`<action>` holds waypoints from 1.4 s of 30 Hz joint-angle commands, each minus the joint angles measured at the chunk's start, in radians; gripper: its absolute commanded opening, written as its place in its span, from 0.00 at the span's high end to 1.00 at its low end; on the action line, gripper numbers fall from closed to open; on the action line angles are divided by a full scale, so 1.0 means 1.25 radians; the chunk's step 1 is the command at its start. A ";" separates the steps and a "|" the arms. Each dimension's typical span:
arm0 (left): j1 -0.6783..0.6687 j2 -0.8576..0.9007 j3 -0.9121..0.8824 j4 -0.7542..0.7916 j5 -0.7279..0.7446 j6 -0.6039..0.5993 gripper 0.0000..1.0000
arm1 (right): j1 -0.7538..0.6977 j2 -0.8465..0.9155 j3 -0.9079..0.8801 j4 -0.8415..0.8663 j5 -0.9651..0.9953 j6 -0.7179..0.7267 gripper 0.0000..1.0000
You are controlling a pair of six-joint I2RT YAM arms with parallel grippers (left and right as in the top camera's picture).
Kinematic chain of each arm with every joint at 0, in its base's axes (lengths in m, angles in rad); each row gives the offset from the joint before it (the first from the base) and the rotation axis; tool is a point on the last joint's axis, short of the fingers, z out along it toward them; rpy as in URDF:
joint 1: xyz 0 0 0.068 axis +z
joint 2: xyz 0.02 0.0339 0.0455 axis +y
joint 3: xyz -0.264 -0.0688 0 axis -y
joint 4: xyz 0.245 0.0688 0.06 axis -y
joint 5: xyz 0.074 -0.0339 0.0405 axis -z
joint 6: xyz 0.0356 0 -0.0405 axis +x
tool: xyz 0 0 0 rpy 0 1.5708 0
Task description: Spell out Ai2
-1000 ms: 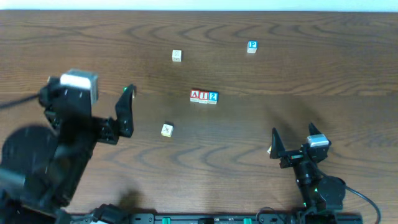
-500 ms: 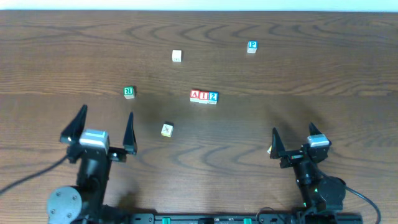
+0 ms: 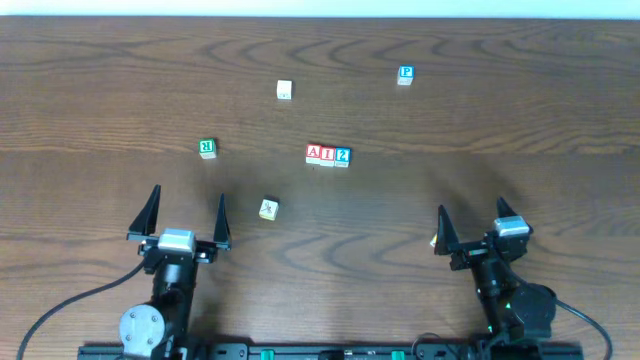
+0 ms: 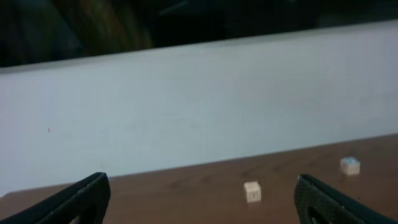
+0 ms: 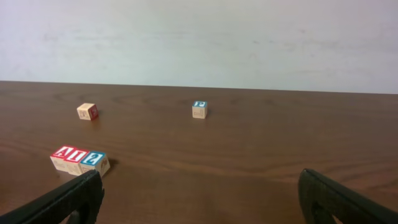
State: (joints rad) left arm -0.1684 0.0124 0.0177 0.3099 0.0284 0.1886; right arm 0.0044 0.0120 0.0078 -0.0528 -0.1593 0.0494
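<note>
Wooden blocks (image 3: 327, 155) — A, I, 2

Painted wooden blocks (image 3: 327, 155) on smooth wood-grain table (image 3: 500, 120).

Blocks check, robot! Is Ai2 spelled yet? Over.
Left gripper open, empty. Right gripper open, empty. Block row reads A, I, 2, touching. Nothing in the way; green block and yellow block sit apart.

The left arm (image 3: 172, 275) lay folded low behind the left pincer (image 3: 188, 196), whose fingers stood spread wide, gripping nothing. The right arm (image 3: 500, 285) crouched likewise behind the right pincer (image 3: 470, 212), also wide apart and empty.
</note>
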 commanded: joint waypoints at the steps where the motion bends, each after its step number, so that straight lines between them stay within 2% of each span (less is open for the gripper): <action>1: 0.037 -0.007 -0.011 -0.011 0.017 0.020 0.04 | 0.004 -0.005 -0.002 -0.003 0.002 0.013 0.01; 5: 0.081 -0.007 -0.011 -0.074 0.017 0.020 0.05 | 0.004 -0.005 -0.002 -0.003 0.002 0.013 0.01; 16: 0.083 -0.007 -0.011 -0.302 0.007 0.020 0.05 | 0.004 -0.005 -0.002 -0.003 0.002 0.013 0.01; 42: 0.083 -0.005 -0.011 -0.309 -0.007 0.013 0.05 | 0.004 -0.005 -0.002 -0.003 0.002 0.013 0.01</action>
State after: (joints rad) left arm -0.0681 0.0105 0.0135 -0.0147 0.0368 0.2066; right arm 0.0044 0.0120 0.0078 -0.0525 -0.1593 0.0494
